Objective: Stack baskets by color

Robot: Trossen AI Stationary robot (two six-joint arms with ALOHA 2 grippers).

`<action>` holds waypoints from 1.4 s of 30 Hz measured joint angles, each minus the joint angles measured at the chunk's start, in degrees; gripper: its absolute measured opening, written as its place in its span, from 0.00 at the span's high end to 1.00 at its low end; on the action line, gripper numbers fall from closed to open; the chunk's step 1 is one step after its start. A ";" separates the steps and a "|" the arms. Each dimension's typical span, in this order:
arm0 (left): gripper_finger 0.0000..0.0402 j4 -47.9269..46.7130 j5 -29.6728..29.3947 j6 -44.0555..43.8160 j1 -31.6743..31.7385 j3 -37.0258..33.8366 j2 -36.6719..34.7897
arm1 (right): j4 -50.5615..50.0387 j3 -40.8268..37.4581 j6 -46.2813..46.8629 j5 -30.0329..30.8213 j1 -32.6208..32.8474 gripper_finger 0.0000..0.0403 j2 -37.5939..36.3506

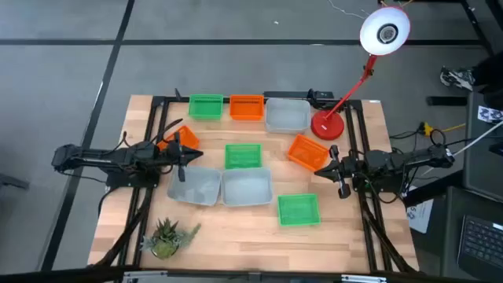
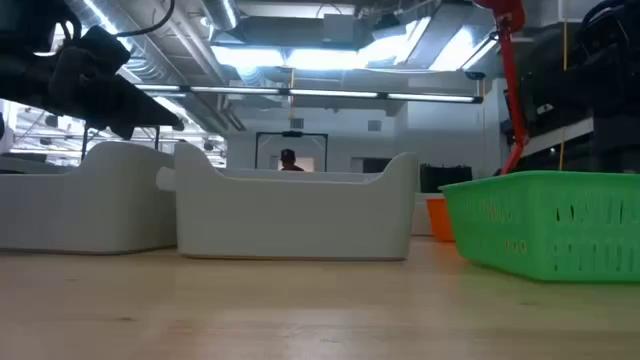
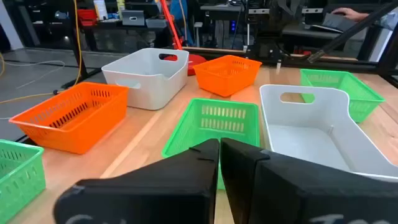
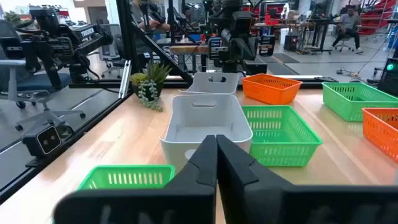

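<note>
here, six slatted plastic baskets (image 1: 243,156) and three solid white bins lie unstacked along with the round red lamp base (image 1: 327,126) on the wooden counter (image 1: 236,240); left hand (image 1: 182,152) and right hand (image 1: 336,170) flank them, both pinched closed, empty.

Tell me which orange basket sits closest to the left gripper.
The orange basket right beside the left gripper; the other two sit in the back row and near the red lamp base.

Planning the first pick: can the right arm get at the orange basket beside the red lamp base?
Probably yes. The right gripper, shut and empty, sits right beside that orange basket with nothing between; the lamp base stands close behind it.
</note>
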 joint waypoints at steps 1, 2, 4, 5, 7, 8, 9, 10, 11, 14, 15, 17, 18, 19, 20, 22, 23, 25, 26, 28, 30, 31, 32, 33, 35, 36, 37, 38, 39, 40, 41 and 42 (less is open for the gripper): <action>0.98 -0.02 0.00 0.00 0.00 0.00 0.00 | -0.02 0.00 0.00 0.00 -0.02 1.00 0.00; 0.98 -0.02 0.01 0.00 0.01 0.00 -0.02 | -0.01 0.00 0.00 0.00 0.00 1.00 0.00; 0.98 0.00 0.01 0.00 0.00 0.00 -0.01 | 0.00 0.00 0.00 0.00 0.00 1.00 -0.01; 0.98 -0.01 0.02 0.00 0.00 0.00 0.00 | -0.01 0.00 0.00 0.00 -0.01 1.00 -0.01; 0.98 -0.01 0.00 0.00 0.02 -0.01 0.00 | -0.01 0.00 0.00 0.00 -0.01 1.00 -0.01; 0.98 -0.02 0.00 0.00 0.01 0.00 0.00 | 0.00 0.00 0.00 0.00 0.00 1.00 -0.01; 0.98 -0.02 0.00 0.00 0.02 0.00 0.00 | 0.00 0.00 0.00 0.00 -0.01 1.00 0.00; 0.98 -0.02 0.01 0.00 0.01 0.00 -0.02 | -0.02 0.00 0.00 0.00 0.00 1.00 -0.02; 0.98 -0.01 0.01 0.00 0.01 -0.01 -0.01 | 0.00 0.00 0.00 0.00 0.00 1.00 -0.02; 0.98 0.00 0.00 0.00 0.00 -0.02 -0.02 | 0.00 0.00 0.00 0.00 -0.02 1.00 -0.02; 0.98 -0.01 0.00 0.01 0.02 -0.02 0.00 | 0.00 0.00 0.00 0.00 0.00 1.00 0.00; 0.98 -0.01 0.00 0.00 0.01 0.00 0.00 | -0.02 0.00 0.00 0.00 0.00 1.00 -0.01; 0.98 0.00 0.00 0.01 0.01 0.00 0.00 | 0.00 0.00 0.00 0.00 -0.02 1.00 0.00; 0.98 -0.01 0.01 0.00 0.01 -0.01 -0.01 | -0.01 0.00 0.00 0.00 -0.01 1.00 -0.01; 0.98 -0.02 0.02 0.00 0.01 0.00 -0.01 | -0.01 0.00 0.00 0.00 0.00 1.00 -0.02; 0.98 -0.02 0.00 0.00 0.00 0.00 0.00 | -0.02 0.00 0.00 0.00 0.00 1.00 -0.02; 0.98 0.00 0.00 0.00 0.00 0.00 0.00 | 0.00 0.00 -0.02 0.00 0.00 1.00 0.00; 0.98 0.00 0.00 0.00 0.02 0.00 0.00 | -0.01 0.00 0.00 0.00 -0.02 1.00 -0.01; 0.98 -0.02 0.00 0.00 0.01 0.00 -0.02 | -0.01 0.00 0.00 0.00 -0.02 1.00 -0.01; 0.98 -0.02 0.01 0.01 0.01 0.00 0.00 | -0.01 0.00 0.00 0.00 -0.01 1.00 0.00; 0.98 0.00 0.00 0.00 0.00 0.00 0.00 | -0.02 0.00 0.00 0.02 0.00 1.00 0.00; 0.98 -0.02 0.02 0.00 0.00 0.00 0.00 | 0.00 0.00 0.00 0.00 0.00 1.00 0.00; 0.98 -0.02 0.00 0.00 0.00 0.00 0.00 | -0.02 0.00 0.00 0.00 -0.02 1.00 0.00; 0.98 -0.01 0.00 0.00 0.00 0.00 -0.01 | 0.00 0.00 -0.02 0.00 -0.02 1.00 0.00; 0.98 -0.02 0.00 0.01 0.02 -0.02 0.00 | -0.01 0.00 0.00 0.00 -0.01 1.00 0.00; 0.98 -0.02 0.00 0.00 0.01 0.00 0.00 | 0.00 0.00 0.00 0.00 -0.01 1.00 0.00; 0.98 -0.01 0.01 0.01 0.02 0.00 0.00 | 0.00 0.00 0.00 0.01 -0.01 1.00 0.00; 0.98 0.00 0.00 0.09 0.00 0.00 0.00 | -0.01 0.00 0.00 0.00 -0.02 1.00 -0.01; 0.98 0.00 0.00 0.60 0.01 0.00 0.00 | -0.02 0.00 0.00 0.00 0.00 1.00 -0.01; 0.98 0.00 0.00 1.58 0.02 -0.02 0.00 | -0.01 0.00 0.00 0.00 -0.01 1.00 -0.01; 0.98 0.00 0.00 2.64 0.00 0.00 -0.01 | -0.02 0.00 0.00 0.00 0.00 1.00 0.00; 0.98 0.00 0.00 3.63 0.00 0.00 -0.02 | 0.00 0.00 0.00 0.00 0.00 1.00 0.00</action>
